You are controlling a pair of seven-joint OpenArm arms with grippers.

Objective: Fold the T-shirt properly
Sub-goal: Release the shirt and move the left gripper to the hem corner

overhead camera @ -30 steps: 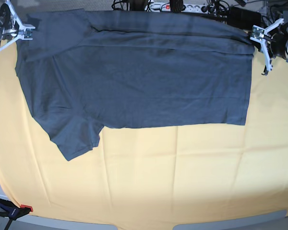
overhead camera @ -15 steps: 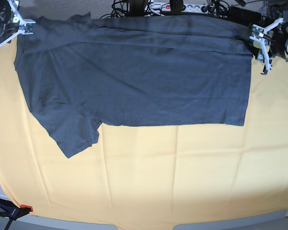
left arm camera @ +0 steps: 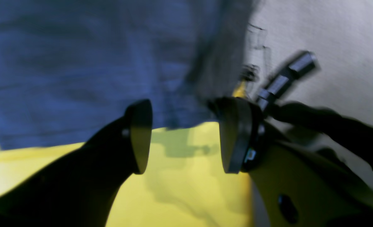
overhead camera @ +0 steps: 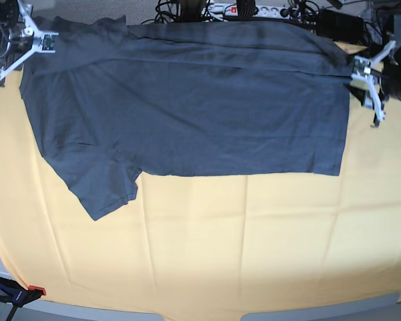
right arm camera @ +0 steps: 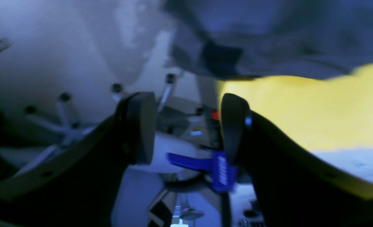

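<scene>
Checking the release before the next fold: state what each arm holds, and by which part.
Nothing is held. The left gripper and right gripper both have open jaws with nothing between them; the T-shirt lies flat on the yellow cloth.

T-shirt (overhead camera: pixel 187 100) free of both claws

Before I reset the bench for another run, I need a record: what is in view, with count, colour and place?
T-shirt: one, dark slate-blue, lying flat across the far half of the cloth, one sleeve pointing toward the near left.
Table cloth: one, yellow, covering the table.
Clamp: one, blue with an orange tip, at the near left corner.
Cables and power strip: several, black and white, beyond the far edge.
Left claw: one, black pads, open, empty, at the shirt's corner.
Right claw: one, black pads, open, empty, above the shirt's far left corner.
</scene>
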